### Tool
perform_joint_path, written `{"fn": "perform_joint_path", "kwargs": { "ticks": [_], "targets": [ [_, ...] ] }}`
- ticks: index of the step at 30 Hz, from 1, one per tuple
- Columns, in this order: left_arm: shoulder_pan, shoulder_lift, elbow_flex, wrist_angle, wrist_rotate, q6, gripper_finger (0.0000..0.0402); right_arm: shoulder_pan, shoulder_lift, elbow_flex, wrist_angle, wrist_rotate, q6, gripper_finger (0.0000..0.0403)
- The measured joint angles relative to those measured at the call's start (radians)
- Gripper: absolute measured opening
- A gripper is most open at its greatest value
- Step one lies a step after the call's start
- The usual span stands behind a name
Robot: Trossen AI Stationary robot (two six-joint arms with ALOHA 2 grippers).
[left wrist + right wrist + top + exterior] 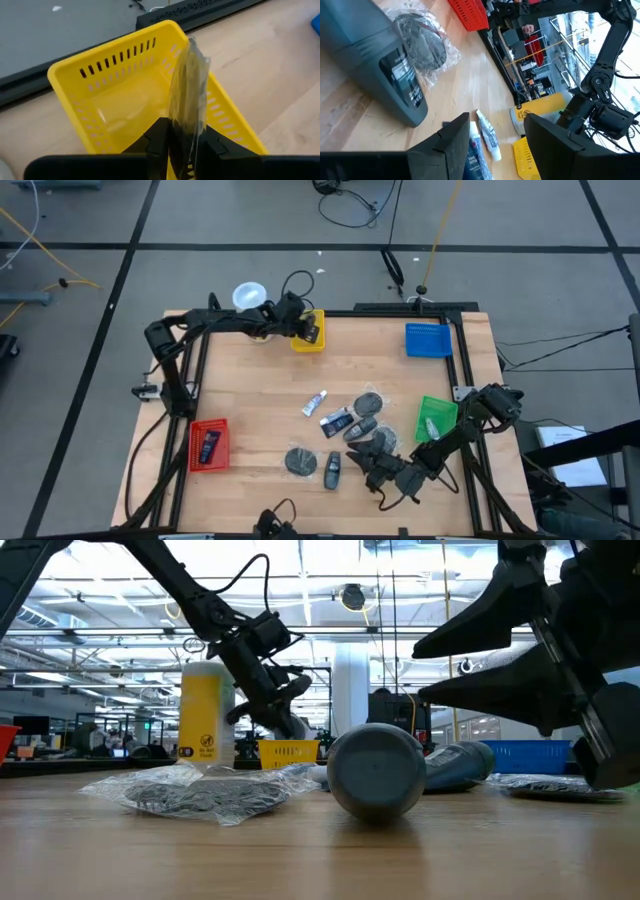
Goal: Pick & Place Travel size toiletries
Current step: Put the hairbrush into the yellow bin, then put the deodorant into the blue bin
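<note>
The left arm reaches across the table's far edge, its left gripper [182, 142] over the yellow tray [107, 95], fingers pinching a clear-wrapped dark pack [189, 95] that stands upright above the tray. The right arm stretches low over the near side, right gripper [372, 468] with fingers spread, empty, beside the loose toiletries [345, 423] at the table's middle

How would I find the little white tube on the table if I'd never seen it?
Start at the wooden table and look near its middle, between the yellow tray at the far edge and the pile of dark packs. The white tube lies alone and slanted there. It is a slim, pale item; its neighbours are mostly dark grey discs and dark oblong packs.
</note>
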Motion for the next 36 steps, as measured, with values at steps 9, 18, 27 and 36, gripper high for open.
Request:
{"fn": "perform_joint_path", "kwargs": {
  "ticks": [9,18,27,36],
  "targets": [
    [0.025,0.007,0.0,0.031,0.018,-0.007,0.01,-0.001,0.0,-0.004,0.001,-0.001,0.001,0.018],
    [0.075,-0.064,0.0,0.06,0.036,0.005,0.0235,0.0,0.0,-0.004,0.001,-0.001,0.002,0.0177],
    [-0.125,-0.217,0.001,0.059,-0.005,0.13,0.0252,-0.007,0.0,-0.004,0.001,-0.002,0.024,0.0174],
    [-0.322,-0.191,0.0,-0.23,-0.59,0.126,0.0199,-0.007,0.0,-0.004,0.001,-0.003,0.058,0.0175]
  ]
}}
